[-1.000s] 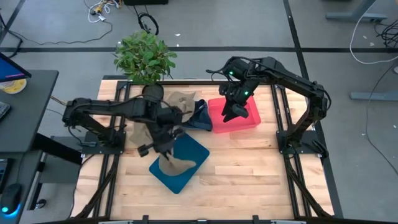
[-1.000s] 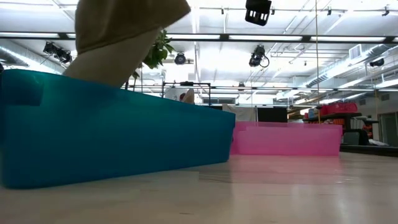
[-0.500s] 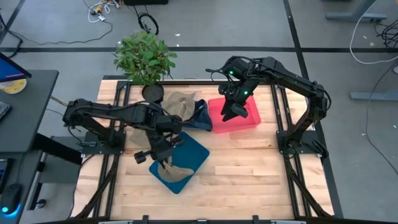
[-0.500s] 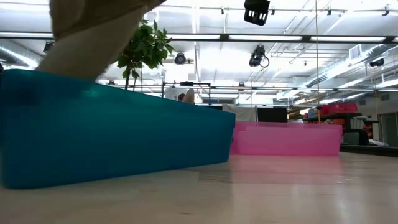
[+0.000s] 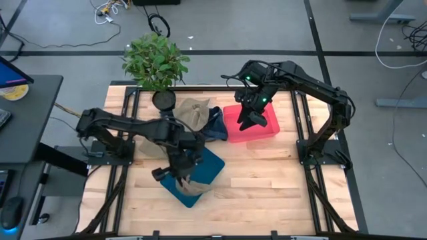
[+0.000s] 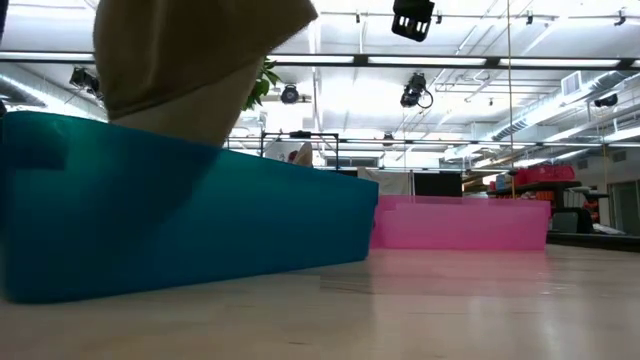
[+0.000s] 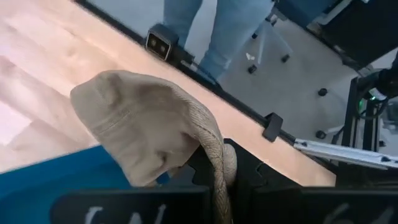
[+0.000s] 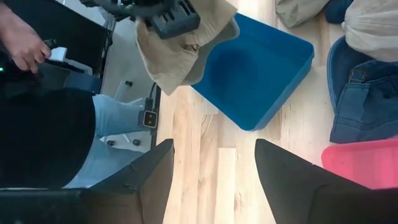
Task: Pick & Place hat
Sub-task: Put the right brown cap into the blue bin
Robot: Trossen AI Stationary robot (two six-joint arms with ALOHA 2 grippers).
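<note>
A tan hat hangs from my left gripper over the near corner of the blue bin. In the low view the hat rises above the bin's wall, which hides its lower part. My left gripper is shut on it. My right gripper is open and hovers over the pink bin. From its wrist view, past its spread fingers, I see the hat and the blue bin. My left gripper pinches the hat's corded brim edge between its two fingers, coming from above and pointing down. The crown bulges out beyond the fingers. The hat hangs below the gripper; whether its lower end rests in the blue bin I cannot tell.
More hats lie at the table's far middle: a tan one and a denim one, next to the pink bin. A potted plant stands at the far edge. A person's hand and legs show beside the table.
My left gripper has carried the tan hat slightly toward the table's near edge, still over the blue bin. The hat has stayed in the hold, swinging somewhat. My right arm has kept still.
</note>
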